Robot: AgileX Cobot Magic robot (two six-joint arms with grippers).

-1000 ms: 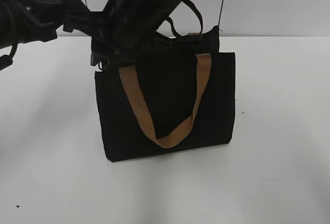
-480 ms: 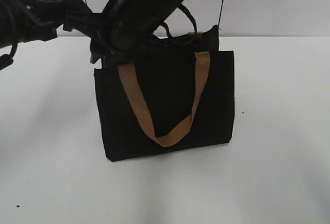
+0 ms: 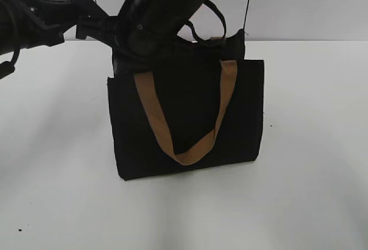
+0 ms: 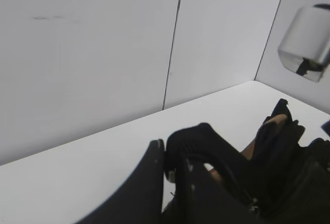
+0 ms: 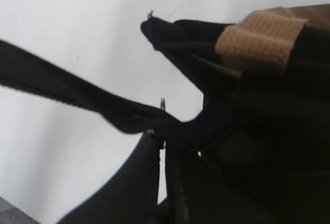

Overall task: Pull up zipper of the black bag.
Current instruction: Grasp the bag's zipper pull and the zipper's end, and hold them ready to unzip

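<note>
The black bag (image 3: pixel 190 106) stands upright on the white table, one tan strap handle (image 3: pixel 172 141) hanging down its front. My left gripper (image 3: pixel 110 60) reaches in from the left and is shut on the black strap running to the bag's top left corner; the left wrist view shows its tips (image 4: pixel 170 163) pinching black fabric (image 4: pixel 206 141). My right gripper (image 3: pixel 131 60) comes down from above beside it. In the right wrist view its tips (image 5: pixel 162 142) are pressed together on the zipper's small metal pull tab (image 5: pixel 162 105) at the top seam. The zipper track is hidden in dark fabric.
A black strap (image 5: pixel 67 90) runs left from the pull, and a black cable loops from my right arm. A tan handle end (image 5: pixel 258 38) is sewn near the seam. White walls stand close behind. A grey arm part (image 4: pixel 307 41) hangs at upper right.
The bag's top edge rocked slightly left and up, then settled a little to the right. My left gripper kept its hold on the black strap, and my right gripper closed.
</note>
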